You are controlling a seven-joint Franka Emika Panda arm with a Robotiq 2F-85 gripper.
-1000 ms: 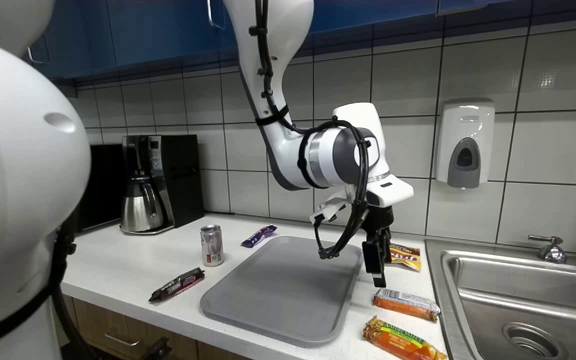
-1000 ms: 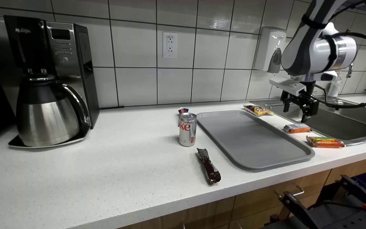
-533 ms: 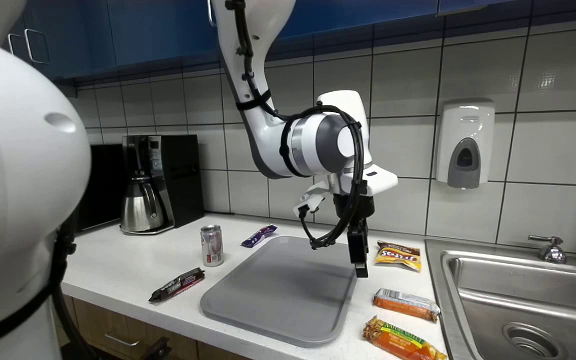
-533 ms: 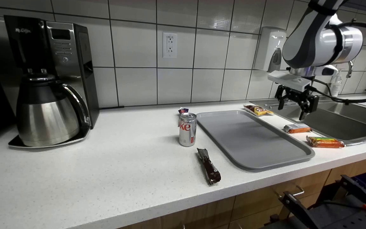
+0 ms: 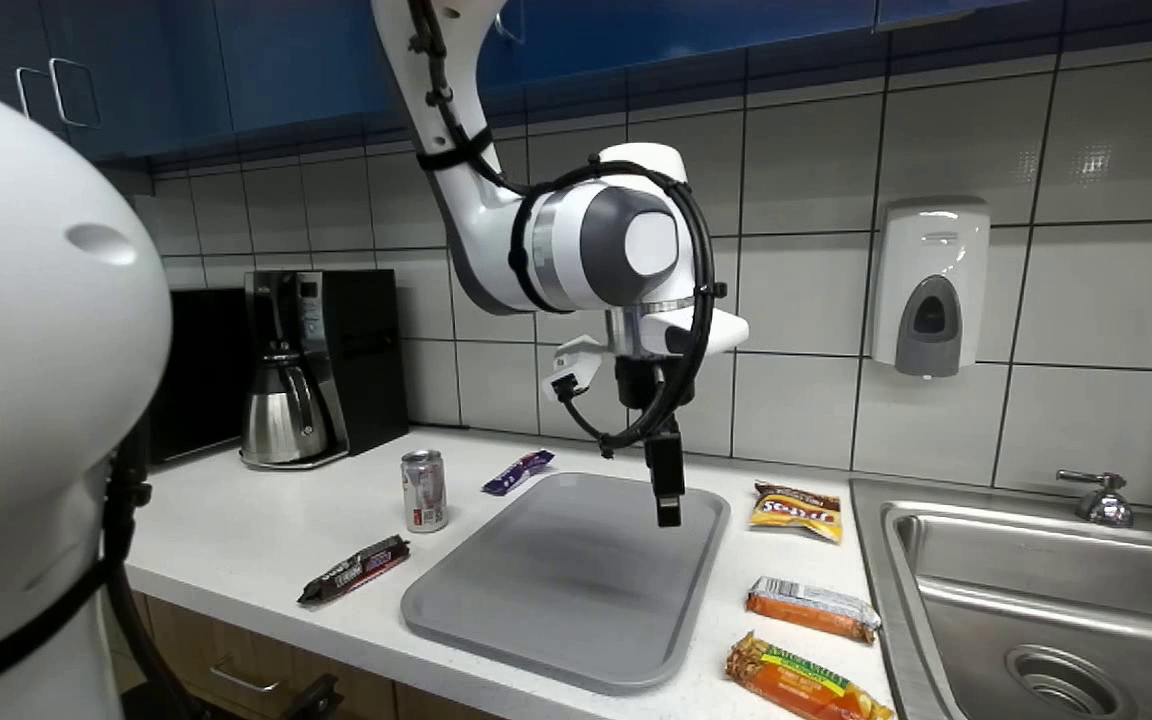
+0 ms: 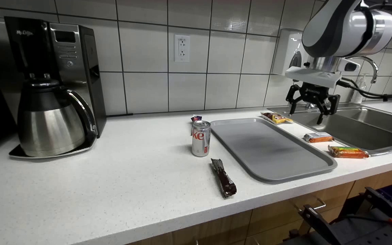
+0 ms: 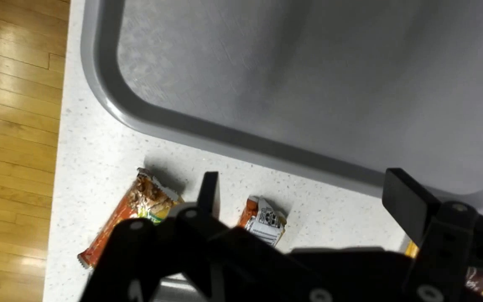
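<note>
My gripper (image 6: 306, 116) stands wide open with nothing between its fingers, in the air above the grey tray (image 5: 576, 590) near its sink side. In the wrist view, the space between the fingertips (image 7: 405, 197) shows the tray's rim and speckled white counter. An orange and silver wrapped bar (image 7: 262, 220) lies below on the counter, partly hidden by the gripper. Beside it is a green and orange bar (image 7: 128, 209), partly behind a finger. A yellow and brown candy packet (image 5: 796, 512) lies at the tray's back right, mostly hidden in the wrist view.
A soda can (image 6: 201, 139) stands upright left of the tray, with a dark wrapped bar (image 6: 224, 178) in front and a purple wrapper (image 5: 518, 472) behind. A coffee maker (image 6: 56, 85) stands farther left. The steel sink (image 5: 1046, 600) borders the right; a soap dispenser (image 5: 931, 285) hangs on the wall.
The gripper has risen and moved left in an exterior view, from beside the tray to over it. It has turned and straightened from a tilt to hang upright. The objects have stayed put.
</note>
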